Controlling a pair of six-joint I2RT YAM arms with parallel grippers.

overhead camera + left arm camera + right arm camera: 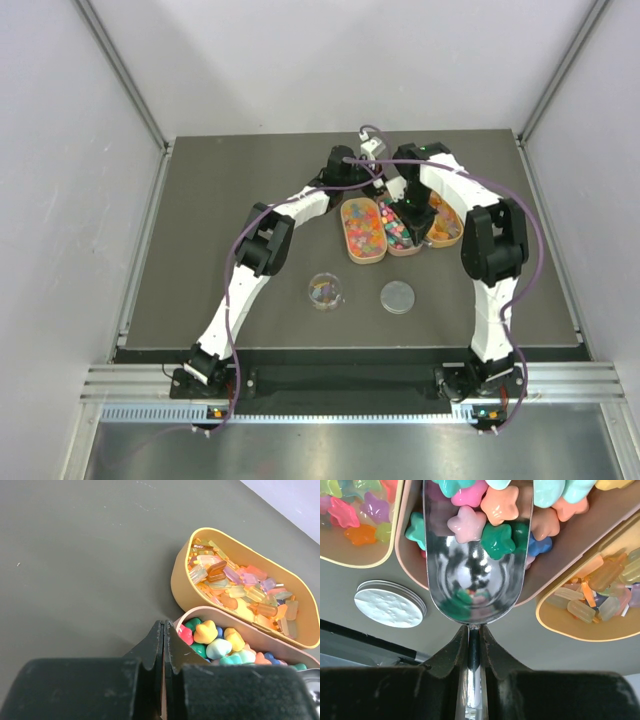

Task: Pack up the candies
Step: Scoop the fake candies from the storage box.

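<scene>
**Right wrist view.** We see the right gripper (474, 636) pinched narrowly on the thin handle of a polished metal scoop (470, 587). The scoop's rounded, mirror-like bowl lies over the near end of the middle tray (580, 545), an oval of smooth pinkish-tan plastic. The candies (482, 522) are glossy, opaque, star-shaped sweets in pink, orange, teal and green. Several sit at the scoop's mouth, straight ahead of the fingertips, and the rest are heaped in the tray beyond. Beside it, a yellow tray (542, 615) holds translucent oblong jellies, and a tan tray (360, 555) holds translucent stars. A round lid (390, 605) with a dimpled face lies flat on the matte grey table (545, 650).

**Left wrist view.** The left gripper (164, 630) is closed tight on the middle tray's thin rim. Its black tips are at the middle tray's end, where more candies lie.

**Top view.** A small clear tub (325, 291) containing a few sweets stands well apart from both grippers.
</scene>
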